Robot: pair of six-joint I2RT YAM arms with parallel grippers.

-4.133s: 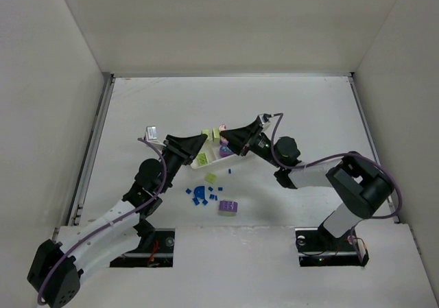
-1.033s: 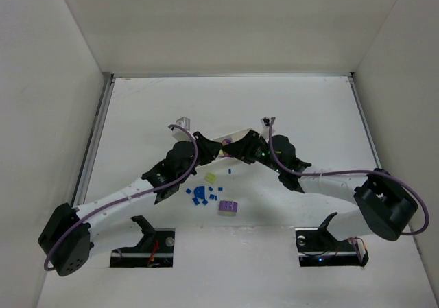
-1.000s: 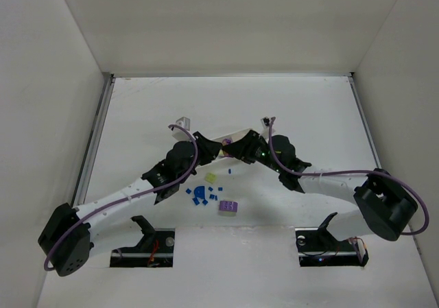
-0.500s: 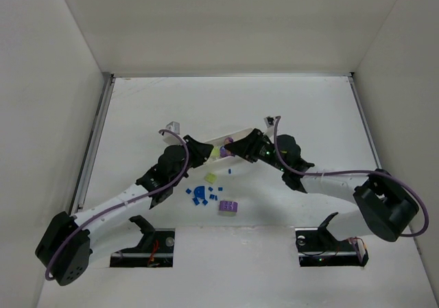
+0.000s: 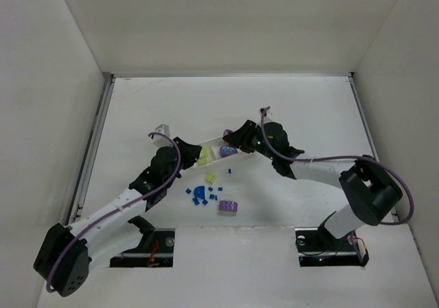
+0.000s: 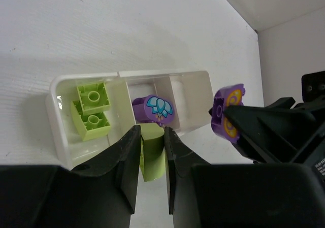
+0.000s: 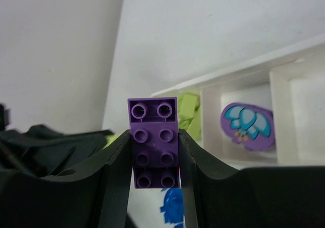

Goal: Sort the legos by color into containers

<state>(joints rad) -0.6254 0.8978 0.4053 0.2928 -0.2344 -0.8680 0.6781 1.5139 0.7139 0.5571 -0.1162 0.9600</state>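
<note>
My left gripper (image 6: 152,136) is clamped on a yellow-green brick (image 6: 152,159). I hold it in the air above the left compartment of the white tray (image 6: 57,111). The left compartment holds two more yellow-green bricks (image 6: 93,108). The middle one holds a flower-printed purple block (image 6: 156,108). My right gripper (image 7: 154,135) is clamped on a purple brick (image 7: 154,141), studs toward my camera, hovering over the middle of the tray, toward its far wall. On the table (image 5: 288,109), nearer than the tray, lie small blue bits (image 5: 214,197), a blue fan-shaped piece (image 5: 199,192), a yellow-green piece (image 5: 210,178) and a loose purple block (image 5: 228,206).
</note>
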